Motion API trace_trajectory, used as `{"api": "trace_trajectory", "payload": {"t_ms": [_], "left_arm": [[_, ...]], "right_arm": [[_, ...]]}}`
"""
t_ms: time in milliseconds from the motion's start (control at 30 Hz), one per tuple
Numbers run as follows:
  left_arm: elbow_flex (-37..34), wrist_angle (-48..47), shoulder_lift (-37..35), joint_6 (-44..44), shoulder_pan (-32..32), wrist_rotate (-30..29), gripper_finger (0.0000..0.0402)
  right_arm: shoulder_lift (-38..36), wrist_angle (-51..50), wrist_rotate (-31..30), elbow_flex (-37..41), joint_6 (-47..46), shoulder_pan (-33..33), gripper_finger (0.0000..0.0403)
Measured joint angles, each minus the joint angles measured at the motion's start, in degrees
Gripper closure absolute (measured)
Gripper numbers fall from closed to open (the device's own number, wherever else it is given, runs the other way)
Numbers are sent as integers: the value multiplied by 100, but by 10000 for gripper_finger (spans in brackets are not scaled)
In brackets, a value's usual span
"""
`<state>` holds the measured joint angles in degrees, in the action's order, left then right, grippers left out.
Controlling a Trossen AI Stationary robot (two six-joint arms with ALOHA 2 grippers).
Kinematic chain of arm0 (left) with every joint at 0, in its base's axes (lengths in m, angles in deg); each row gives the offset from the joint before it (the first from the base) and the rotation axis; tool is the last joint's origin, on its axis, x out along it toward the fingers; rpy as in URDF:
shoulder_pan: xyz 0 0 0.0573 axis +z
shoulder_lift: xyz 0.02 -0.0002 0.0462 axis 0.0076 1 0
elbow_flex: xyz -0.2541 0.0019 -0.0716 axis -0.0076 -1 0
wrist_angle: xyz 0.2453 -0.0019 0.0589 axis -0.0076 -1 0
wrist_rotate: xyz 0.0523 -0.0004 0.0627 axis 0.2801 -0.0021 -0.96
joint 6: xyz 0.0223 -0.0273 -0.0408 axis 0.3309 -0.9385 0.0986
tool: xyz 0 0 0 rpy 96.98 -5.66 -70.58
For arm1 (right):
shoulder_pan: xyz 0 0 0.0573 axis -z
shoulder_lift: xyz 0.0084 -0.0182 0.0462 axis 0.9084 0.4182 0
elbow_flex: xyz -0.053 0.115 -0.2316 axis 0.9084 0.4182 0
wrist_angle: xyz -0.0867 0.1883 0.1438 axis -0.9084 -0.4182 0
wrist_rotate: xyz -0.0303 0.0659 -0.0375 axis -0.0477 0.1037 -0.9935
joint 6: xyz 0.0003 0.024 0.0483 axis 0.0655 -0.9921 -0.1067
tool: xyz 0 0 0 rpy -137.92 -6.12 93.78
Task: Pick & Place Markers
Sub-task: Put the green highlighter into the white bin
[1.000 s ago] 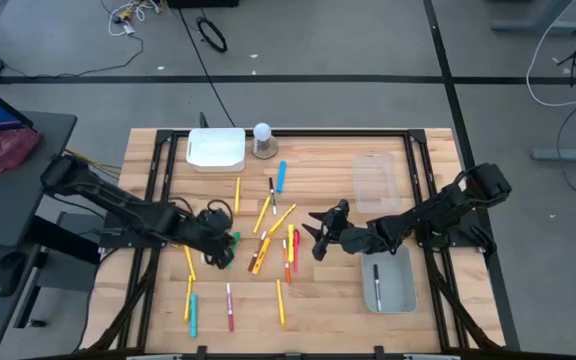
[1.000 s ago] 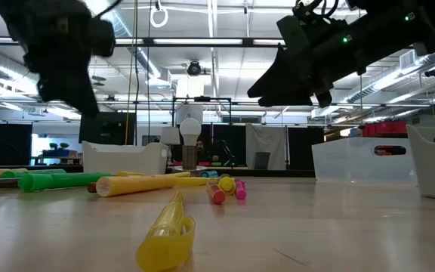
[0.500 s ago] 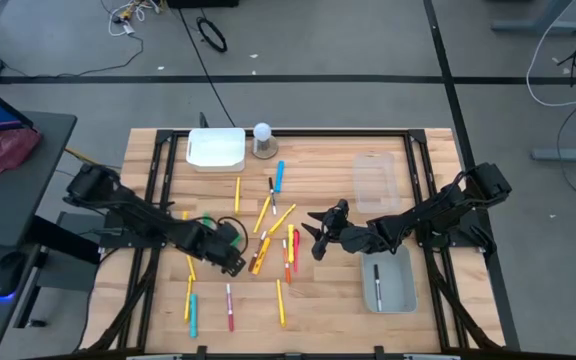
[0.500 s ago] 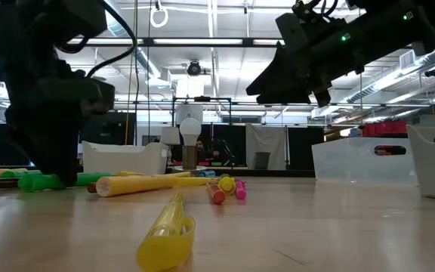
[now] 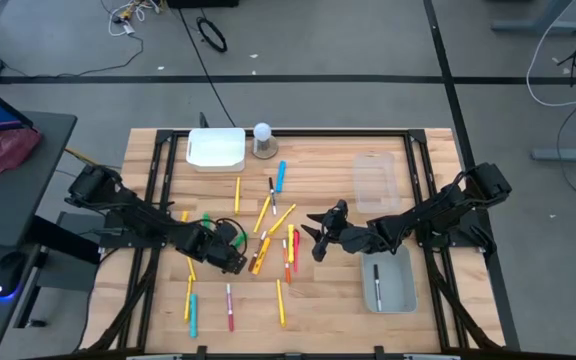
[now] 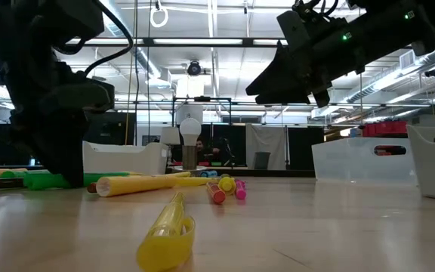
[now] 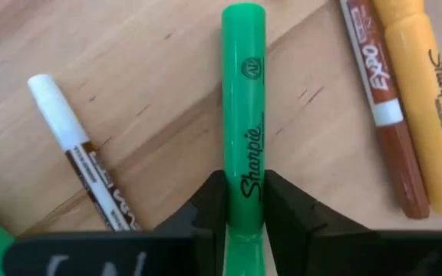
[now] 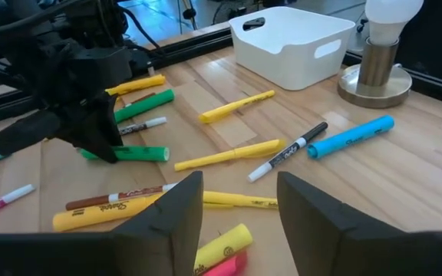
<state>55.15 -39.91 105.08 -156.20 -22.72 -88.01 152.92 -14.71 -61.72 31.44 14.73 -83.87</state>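
— What's the layout, largest item first?

— The wooden surface [image 5: 328,300] carries everything. A white bin [image 5: 216,148] stands at the far edge beside a bulb-topped lamp [image 5: 262,138]. A clear bin [image 5: 375,180] and a grey tray [image 5: 398,290] are on the right side; the tray holds one marker. The other markers [image 5: 273,215] lie scattered across the middle and left.

— The arms?

— The left pincer [image 5: 230,252] is down at the surface, its two fingers [image 7: 206,203] pressed against either side of a green marker [image 7: 244,115] at mid-barrel. The marker lies flat, not yet lifted. The right pincer [image 5: 318,235] hovers to the right of the central cluster, jaws part open, nothing between them.

— How will the green one handle?

— My assessment: light, rigid, smooth plastic — slippery and round, so it may roll or twist between the pads. The hold near the middle of the barrel looks sound and should keep it level.

— Neighbours?

— A white-tipped brown marker [image 7: 83,165] just beside it, a brown marker [image 7: 382,107] and a yellow marker [image 7: 428,107] on the other side — all apart from it.
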Motion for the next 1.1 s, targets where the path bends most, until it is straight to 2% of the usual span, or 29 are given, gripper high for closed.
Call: {"api": "trace_trajectory", "payload": {"t_ms": [100, 233, 367, 533, 600, 700, 767, 867, 1000, 1100], "left_arm": [[165, -74, 31, 165, 6, -51, 332], [773, -558, -44, 710, 75, -187, 332], [1630, -1970, -243, 1411, 225, -354, 332], [2762, -4284, -529, 2446, 669, -812, 331], [3145, -5069, -603, 3093, 973, -990, 332], [3429, -5771, -652, 4570, 1506, -1390, 332], [3446, -5725, -690, 5648, 1939, -1576, 332], [3439, -5544, -659, 6875, 2788, -1494, 332], [3338, -4854, -595, 8146, 4168, -1092, 332], [3102, -3991, -596, 9057, 5199, -635, 331]], "right_arm": [[0, 0, 0, 0, 0, 0, 234], [0, 2, 0, 0, 0, 0, 234], [-2, 15, 0, -2, 0, 0, 234], [-3, 47, 0, -4, -4, 0, 234], [-4, 48, 0, -4, 0, 0, 234], [-4, 62, 0, -4, 0, 0, 234], [-4, 61, 0, -4, 1, 0, 234], [-4, 81, 0, -4, 0, 0, 234], [-4, 104, 0, -4, 2, 0, 234], [-4, 107, 0, -4, 2, 0, 234]]}}
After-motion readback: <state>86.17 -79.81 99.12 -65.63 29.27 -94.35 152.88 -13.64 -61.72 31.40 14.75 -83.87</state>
